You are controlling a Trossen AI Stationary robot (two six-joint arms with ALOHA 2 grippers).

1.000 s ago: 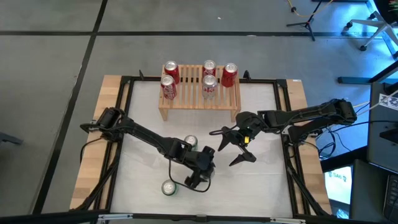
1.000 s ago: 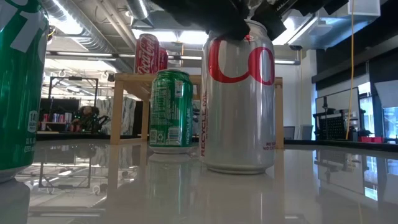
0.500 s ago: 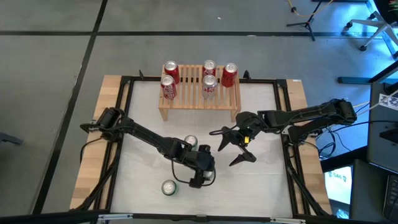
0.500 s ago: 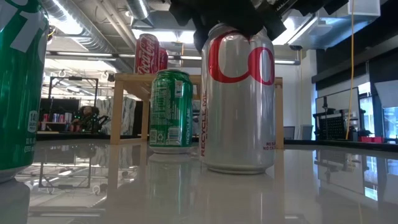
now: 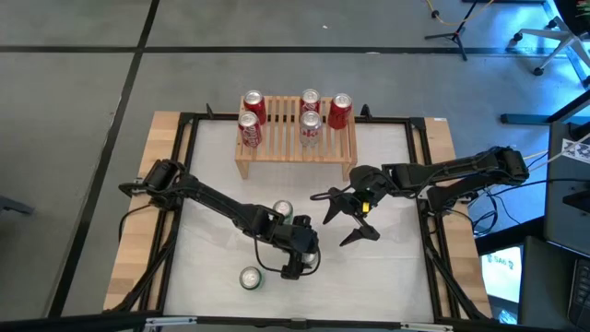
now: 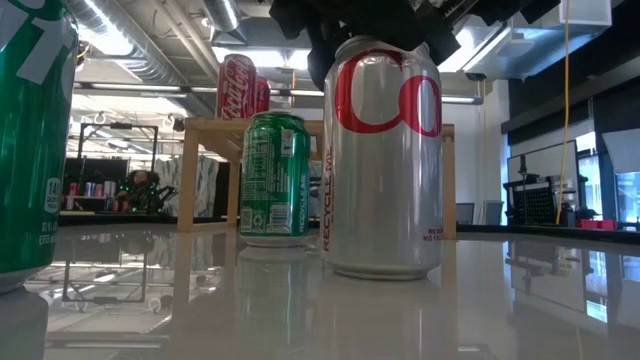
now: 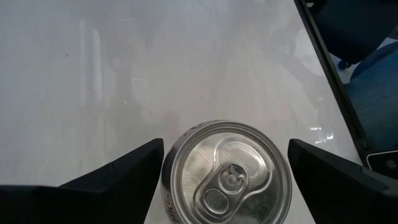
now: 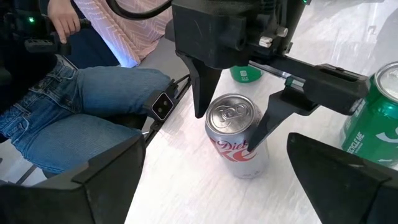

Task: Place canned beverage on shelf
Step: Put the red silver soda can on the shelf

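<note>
Silver can (image 5: 297, 258), the one the step is about, is standing near the front middle of the surface (image 5: 387, 166) in the high view, mostly hidden under the left gripper (image 5: 293, 261), which is hanging over it; a green can (image 5: 282, 211) is standing just behind it, another green can (image 5: 250, 278) is sitting to its near left, and the shelf (image 5: 295, 146) at the far edge is already carrying five red and silver cans, with bare slats showing at its front right end. The right gripper (image 5: 346, 219) is waiting to the right with its fingers spread wide. In the low view the silver can is standing upright on the glossy surface with the dark gripper crowding its rim from above, fingers seemingly not yet down its sides. The left wrist view is looking straight down on the can's lid, the two fingers standing apart on either side with clear gaps, so nothing is being gripped yet. The right wrist view is showing the same straddle from the side, with a seated person beyond the surface. To do this well, the gripper should probably be dropping further before closing, staying centred so neither finger nudges the can toward the green one, and squeezing at mid-height rather than at the tapered rim.
</note>
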